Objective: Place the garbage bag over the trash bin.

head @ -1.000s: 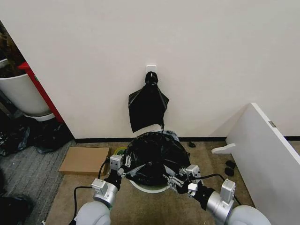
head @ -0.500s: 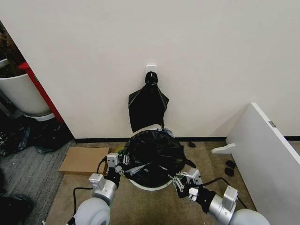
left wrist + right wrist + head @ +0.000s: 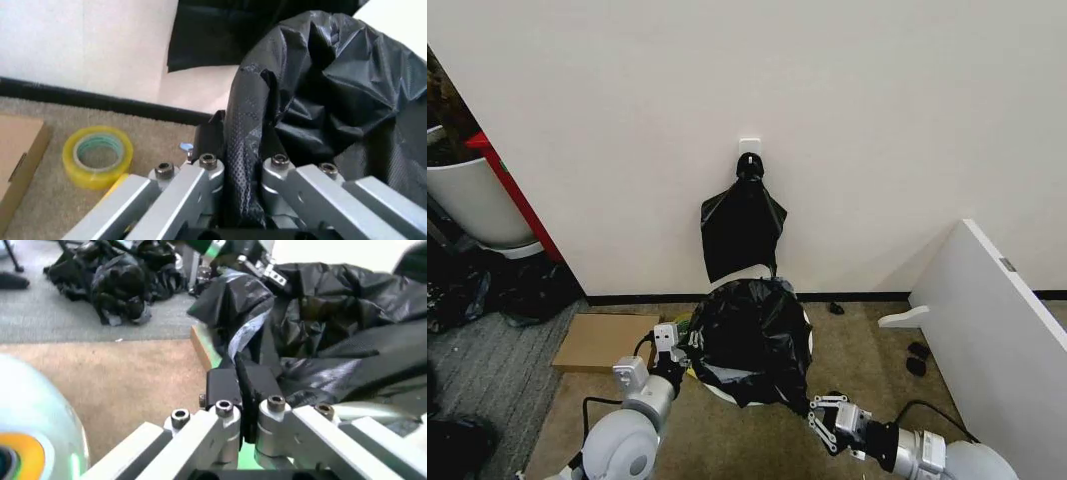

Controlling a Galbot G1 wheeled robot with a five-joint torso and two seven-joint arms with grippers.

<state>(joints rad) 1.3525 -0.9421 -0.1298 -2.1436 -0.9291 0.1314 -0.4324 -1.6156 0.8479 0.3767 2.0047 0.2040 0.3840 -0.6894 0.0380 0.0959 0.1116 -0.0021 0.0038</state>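
The glossy black garbage bag (image 3: pixel 752 335) is draped over the cream-white trash bin (image 3: pixel 808 338), which shows as slivers of rim at its right side and lower front. My left gripper (image 3: pixel 687 352) is at the bin's left side, shut on a fold of the bag's film (image 3: pixel 250 125). My right gripper (image 3: pixel 819 422) is low, in front of the bin on the right, shut on the bag's pulled-down front edge (image 3: pixel 243 340). In the right wrist view the bag (image 3: pixel 333 335) bulges just beyond the right gripper (image 3: pixel 240 384).
A knotted bunch of black bags (image 3: pixel 742 225) hangs from a wall hook above the bin. A flat cardboard box (image 3: pixel 607 340) and a yellow tape roll (image 3: pixel 97 155) lie left of the bin. A white board (image 3: pixel 997 330) leans at the right. A big white tub (image 3: pixel 472 200) and loose black bags (image 3: pixel 487 290) are far left.
My right gripper has moved down and back from the bin, dragging the bag's front edge lower over the bin. The left gripper has shifted slightly along the bin's left side, still holding the bag.
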